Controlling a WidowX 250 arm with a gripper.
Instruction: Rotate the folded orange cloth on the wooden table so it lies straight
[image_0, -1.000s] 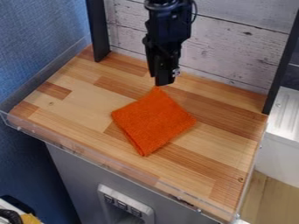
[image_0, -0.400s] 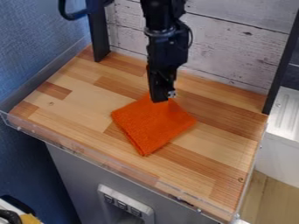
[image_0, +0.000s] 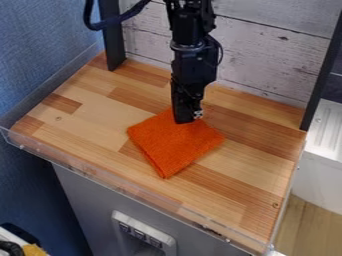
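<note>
Gripper (image_0: 185, 120) hangs approx. vert. over the far corner of an orange cloth (image_0: 176, 147), its low end overlapping that corner in view; can't tell if it's touching. Can't tell either whether gripper, told to close, is clenched empty or grasping cloth. Cloth lies flat on wood top (image_0: 87, 120), mostly on the camera side of gripper, folded to a rough sq. w/ layered edges along its near-L side. Sits as a diamond: one corner pts away under gripper, one twd camera, one out to view L, one to view R. Sides approx. equal, so no clear long axis.

Behind gripper: whitewashed plank wall (image_0: 267, 55). Black posts, one L of gripper (image_0: 111, 35), one well R (image_0: 322, 75). Blue wall (image_0: 47, 50) far L. Clear rim (image_0: 120, 186) along near edge, well apart from gripper.
</note>
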